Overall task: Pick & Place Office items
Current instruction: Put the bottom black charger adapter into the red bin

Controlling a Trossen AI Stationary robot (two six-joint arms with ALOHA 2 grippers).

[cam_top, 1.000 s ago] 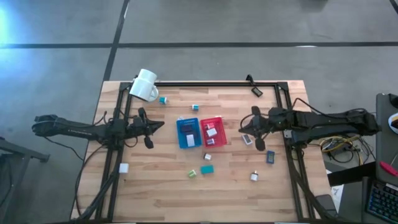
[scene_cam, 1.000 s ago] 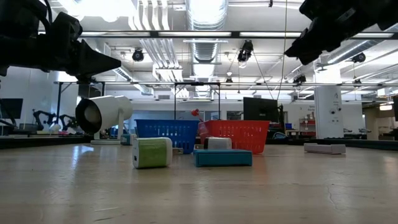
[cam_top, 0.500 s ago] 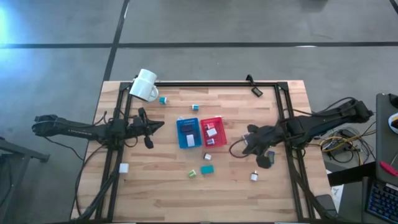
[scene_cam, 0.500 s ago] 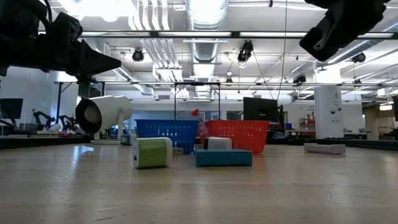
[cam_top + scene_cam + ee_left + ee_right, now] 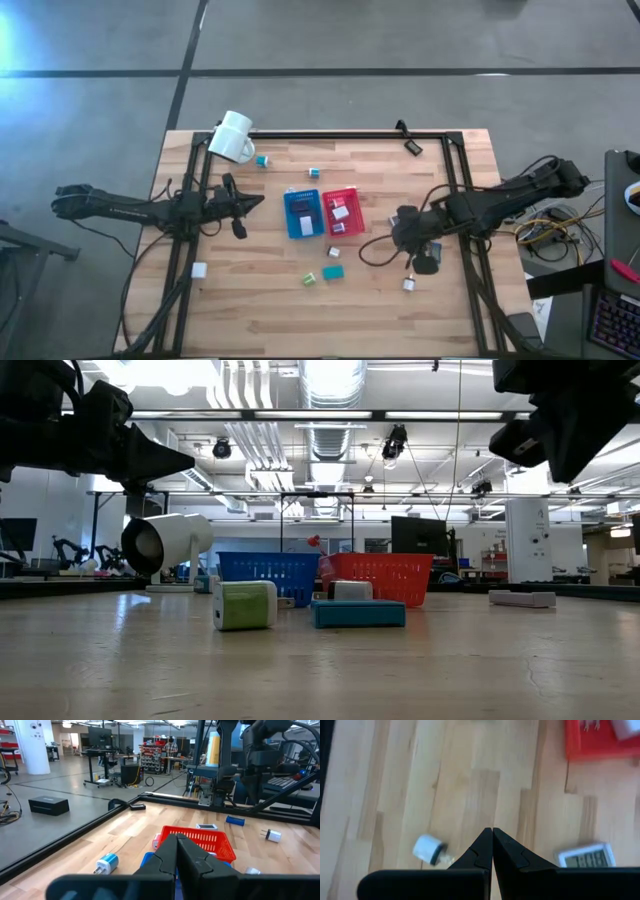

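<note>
The office items lie scattered on the wooden table: a green block (image 5: 310, 279), a teal block (image 5: 333, 271), a white plug (image 5: 409, 284) and others near the mug (image 5: 233, 137). Some lie in the blue tray (image 5: 302, 213) and the red tray (image 5: 342, 211). My right gripper (image 5: 400, 228) hangs shut above the table, right of the red tray, tipped steeply down; in its wrist view the fingertips (image 5: 492, 832) hover over bare wood between the white plug (image 5: 427, 847) and a white display unit (image 5: 585, 855). My left gripper (image 5: 255, 203) waits shut and level, left of the blue tray.
A black frame (image 5: 330, 134) runs along the table's far edge and down both sides. Two dark items (image 5: 413, 147) lie at the far right. A white block (image 5: 198, 269) lies near the left rail. Cables (image 5: 372, 250) loop below my right arm.
My right gripper has swung toward the table's near edge and tipped from nearly level to steeply downward, staying shut. It now covers the white and dark blue items right of the red tray in the high view. No item has moved.
</note>
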